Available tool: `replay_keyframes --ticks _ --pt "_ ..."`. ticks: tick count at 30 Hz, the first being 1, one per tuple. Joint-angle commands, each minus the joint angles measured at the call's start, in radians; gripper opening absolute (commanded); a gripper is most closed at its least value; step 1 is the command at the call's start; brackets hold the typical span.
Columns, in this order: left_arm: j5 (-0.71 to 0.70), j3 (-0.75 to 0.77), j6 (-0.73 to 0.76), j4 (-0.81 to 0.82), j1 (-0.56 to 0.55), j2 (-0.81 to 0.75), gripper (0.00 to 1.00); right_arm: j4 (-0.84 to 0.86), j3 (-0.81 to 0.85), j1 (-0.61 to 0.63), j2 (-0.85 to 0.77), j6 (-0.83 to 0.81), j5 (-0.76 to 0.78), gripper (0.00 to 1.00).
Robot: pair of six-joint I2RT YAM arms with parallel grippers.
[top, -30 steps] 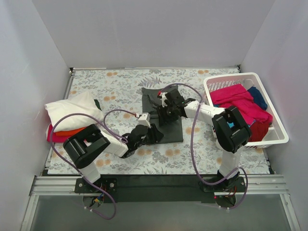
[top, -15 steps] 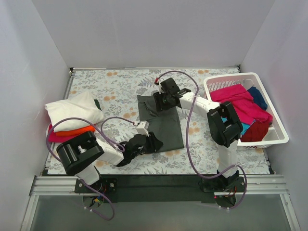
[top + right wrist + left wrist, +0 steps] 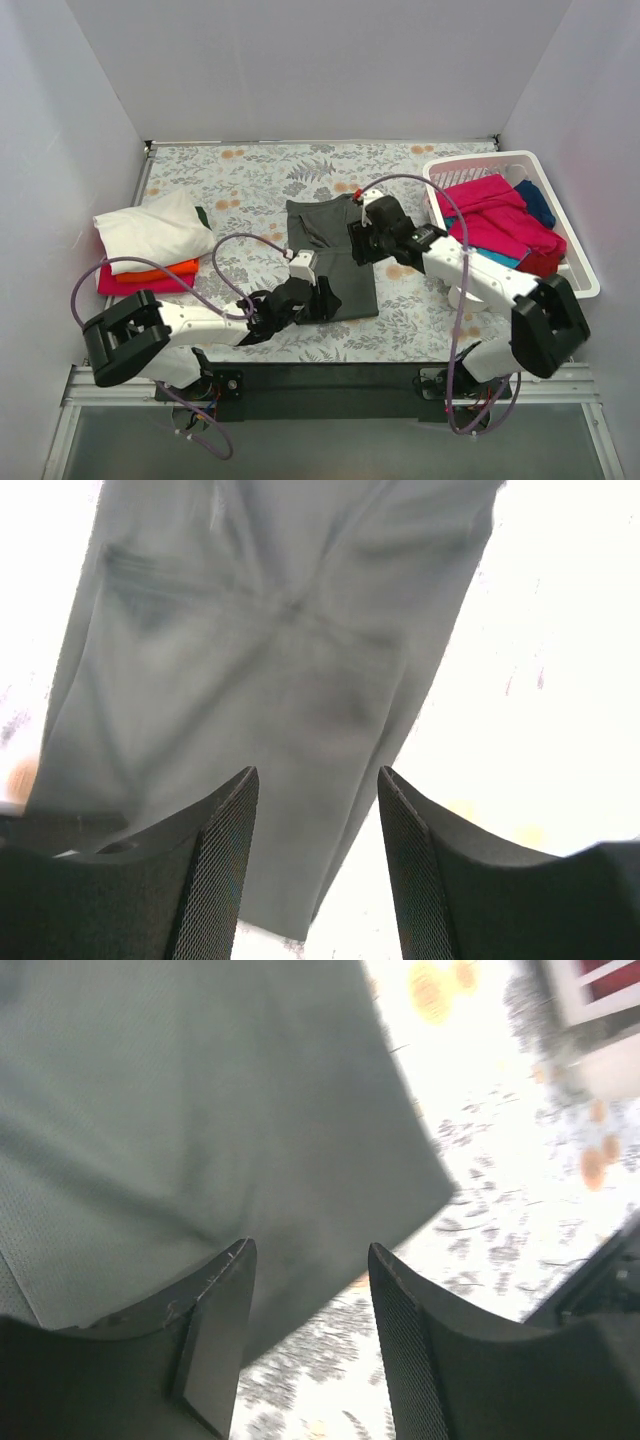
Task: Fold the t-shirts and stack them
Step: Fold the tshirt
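Observation:
A dark grey t-shirt (image 3: pixel 325 240) lies flat as a long folded strip on the floral table cover. My left gripper (image 3: pixel 325 300) is open and empty over the shirt's near edge. In the left wrist view (image 3: pixel 310 1290) the shirt (image 3: pixel 200 1110) fills the upper left and its corner shows. My right gripper (image 3: pixel 357 248) is open and empty over the shirt's right edge. The right wrist view (image 3: pixel 315 820) shows the shirt (image 3: pixel 280 660) below it. A stack of folded shirts sits at the left: white (image 3: pixel 150 228), orange (image 3: pixel 165 270), magenta (image 3: pixel 115 284).
A white slatted basket (image 3: pixel 480 160) stands at the right. It holds magenta pink (image 3: pixel 485 205), navy (image 3: pixel 537 200), teal (image 3: pixel 492 258) and maroon (image 3: pixel 540 264) shirts. White walls close in the table on three sides. Purple cables loop from both arms.
My right gripper went to the shirt's far edge, then drew back to its right edge. The shirt now lies flatter and longer. My left gripper rose a little at the near edge.

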Motion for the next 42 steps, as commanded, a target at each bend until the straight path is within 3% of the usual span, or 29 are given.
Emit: replay_keyframes --ticks 1,8,11,20,34,40,42 --pt "-0.107 0.077 0.040 -0.172 -0.036 -0.126 0.46 -0.002 -0.175 0.040 -0.148 0.071 0.044 0.47" --pt "-0.245 0.028 -0.159 -0.507 -0.038 -0.230 0.52 0.006 -0.398 0.114 -0.357 0.186 0.043 0.48" --pt "-0.250 -0.036 -0.248 -0.556 -0.038 -0.289 0.54 0.024 -0.455 0.120 -0.382 0.204 0.038 0.48" --pt "-0.244 -0.132 -0.348 -0.567 -0.038 -0.381 0.55 0.087 -0.504 0.131 -0.331 0.216 0.007 0.47" --pt "-0.176 -0.155 -0.336 -0.449 -0.038 -0.315 0.55 0.128 -0.546 0.151 -0.275 0.247 -0.005 0.45" --pt "-0.138 -0.165 -0.343 -0.424 -0.038 -0.287 0.49 0.135 -0.564 0.174 -0.276 0.269 -0.007 0.45" --pt "-0.132 -0.170 -0.346 -0.427 -0.038 -0.286 0.43 0.139 -0.572 0.178 -0.278 0.278 -0.011 0.43"
